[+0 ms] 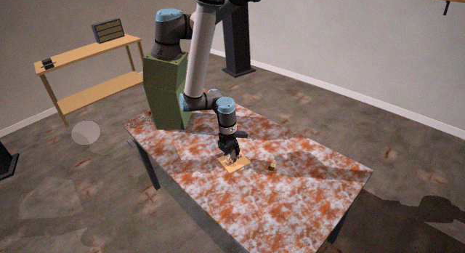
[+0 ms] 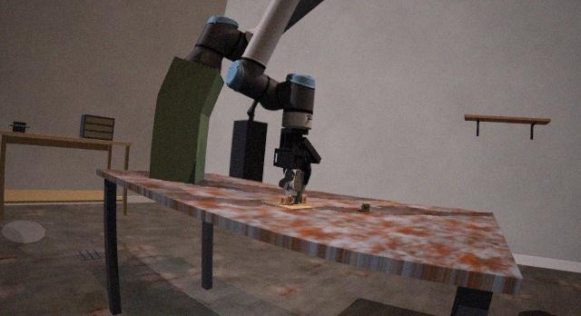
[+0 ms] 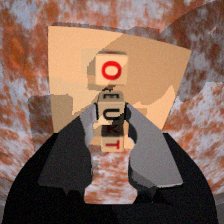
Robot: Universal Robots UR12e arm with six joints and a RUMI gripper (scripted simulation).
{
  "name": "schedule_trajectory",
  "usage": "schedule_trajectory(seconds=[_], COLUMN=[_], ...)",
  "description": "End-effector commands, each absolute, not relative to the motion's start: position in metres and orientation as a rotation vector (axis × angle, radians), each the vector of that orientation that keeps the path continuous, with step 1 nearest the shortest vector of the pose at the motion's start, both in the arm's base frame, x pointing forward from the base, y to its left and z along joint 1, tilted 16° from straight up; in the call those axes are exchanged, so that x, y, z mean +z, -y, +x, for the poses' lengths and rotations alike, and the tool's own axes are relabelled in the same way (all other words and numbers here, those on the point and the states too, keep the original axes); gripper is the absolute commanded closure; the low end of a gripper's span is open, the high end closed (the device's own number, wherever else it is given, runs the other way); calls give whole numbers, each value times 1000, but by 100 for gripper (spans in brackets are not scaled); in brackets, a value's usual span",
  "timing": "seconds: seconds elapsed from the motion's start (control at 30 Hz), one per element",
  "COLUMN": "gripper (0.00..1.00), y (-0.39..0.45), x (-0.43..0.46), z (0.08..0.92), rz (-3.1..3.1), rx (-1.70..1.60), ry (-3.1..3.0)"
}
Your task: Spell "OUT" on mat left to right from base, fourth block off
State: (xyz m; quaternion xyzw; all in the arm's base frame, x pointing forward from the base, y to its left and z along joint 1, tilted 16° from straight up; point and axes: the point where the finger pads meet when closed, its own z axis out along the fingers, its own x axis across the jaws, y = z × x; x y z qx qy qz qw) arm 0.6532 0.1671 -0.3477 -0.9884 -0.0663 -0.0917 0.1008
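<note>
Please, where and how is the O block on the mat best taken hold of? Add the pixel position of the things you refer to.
Probably from straight above, hand closing on the two opposite side faces beside the row. The O block (image 3: pixel 111 70) is boxy, its letter faces up, and those faces look free on the mat (image 1: pixel 232 169) (image 2: pixel 297 207) (image 3: pixel 65 45). The U block (image 3: pixel 111 114) crowds a third.
</note>
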Motion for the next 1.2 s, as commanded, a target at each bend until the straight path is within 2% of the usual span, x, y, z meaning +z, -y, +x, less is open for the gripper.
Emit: schedule_trajectory(seconds=[0.0, 0.53, 0.57, 0.73, 0.77, 0.83, 0.97, 1.17], gripper=[95, 95, 91, 87, 83, 83, 75, 75], y=[-167, -167, -167, -167, -167, -167, -167, -167], x=[-347, -347, -347, -347, -347, -347, -347, -347], z=[657, 657, 657, 657, 657, 657, 657, 657], rz=[-2922, -2922, -2922, -2922, -2922, -2922, -2922, -2922], rx=[-278, -278, -278, -278, -278, -278, -278, -278], ry=[197, 197, 197, 197, 197, 197, 197, 197])
